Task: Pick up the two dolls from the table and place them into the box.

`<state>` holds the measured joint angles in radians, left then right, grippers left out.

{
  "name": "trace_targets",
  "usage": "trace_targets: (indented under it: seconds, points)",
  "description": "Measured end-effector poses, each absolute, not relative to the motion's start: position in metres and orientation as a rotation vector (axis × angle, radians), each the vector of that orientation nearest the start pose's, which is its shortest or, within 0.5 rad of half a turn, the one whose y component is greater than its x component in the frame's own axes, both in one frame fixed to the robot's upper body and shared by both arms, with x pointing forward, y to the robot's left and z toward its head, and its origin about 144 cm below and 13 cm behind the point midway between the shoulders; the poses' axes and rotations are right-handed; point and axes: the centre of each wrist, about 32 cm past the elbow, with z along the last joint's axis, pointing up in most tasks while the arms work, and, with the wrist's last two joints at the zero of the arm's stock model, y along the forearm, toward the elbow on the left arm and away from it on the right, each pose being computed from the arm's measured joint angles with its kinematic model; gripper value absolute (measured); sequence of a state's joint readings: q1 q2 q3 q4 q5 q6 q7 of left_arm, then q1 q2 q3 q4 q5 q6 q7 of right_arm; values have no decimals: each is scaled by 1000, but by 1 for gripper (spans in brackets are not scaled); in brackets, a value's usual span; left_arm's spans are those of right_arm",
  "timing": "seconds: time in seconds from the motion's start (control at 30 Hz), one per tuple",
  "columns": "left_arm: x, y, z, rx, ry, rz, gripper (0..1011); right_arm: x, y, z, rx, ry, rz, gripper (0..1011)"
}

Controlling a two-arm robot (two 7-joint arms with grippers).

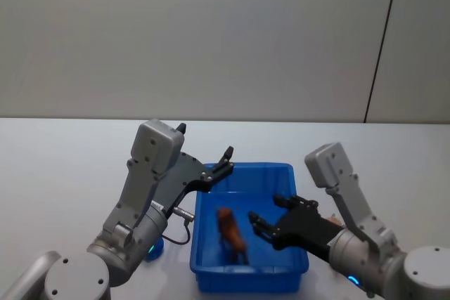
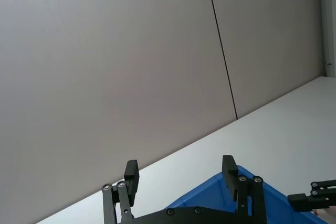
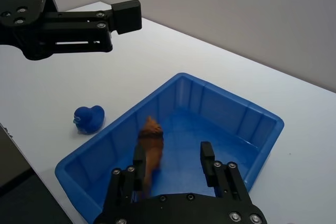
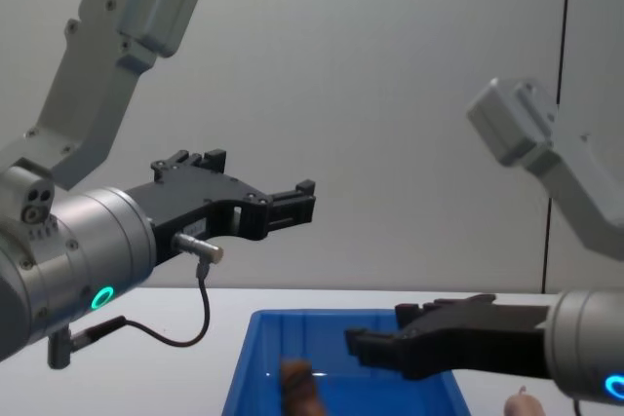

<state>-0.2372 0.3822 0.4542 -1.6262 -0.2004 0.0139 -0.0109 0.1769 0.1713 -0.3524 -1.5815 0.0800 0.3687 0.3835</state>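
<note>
One reddish-brown doll [image 1: 230, 235] lies in the box [image 1: 253, 168] just below the half-open right hand [image 1: 265, 210], left hand [image 2: 180, 165] wide open.

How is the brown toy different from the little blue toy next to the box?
The brown doll is reddish-brown; the blue toy is bright blue, like the box. The brown doll is inside the box; the blue toy sits on the table outside it. The brown doll looks long, the blue toy rounder. Both are much smaller than the box.
</note>
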Motion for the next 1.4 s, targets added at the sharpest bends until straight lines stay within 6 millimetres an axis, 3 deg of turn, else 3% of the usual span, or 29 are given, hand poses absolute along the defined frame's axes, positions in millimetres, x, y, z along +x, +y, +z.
trace_targets:
  seconds: [0.07, 0.1, 0.33, 0.5, 0.87, 1.4]
  points:
    - [492, 198, 1204, 61, -268, 1124, 1001, 490, -164, 1186, -283, 88, -861, 653]
    - [492, 198, 1204, 61, -267, 1124, 1001, 490, -163, 1186, -283, 88, -860, 653]
    - [492, 198, 1204, 61, -268, 1124, 1000, 490, -167, 1185, -271, 80, -890, 896]
    - [492, 198, 1204, 61, -268, 1124, 1000, 488, -175, 1185, -260, 82, -922, 999]
    - [492, 198, 1204, 61, -268, 1124, 1000, 477, -204, 1178, -251, 136, -1041, 1001]
    - [492, 198, 1204, 61, -268, 1124, 1000, 469, -226, 1162, -309, 229, -1123, 1001]
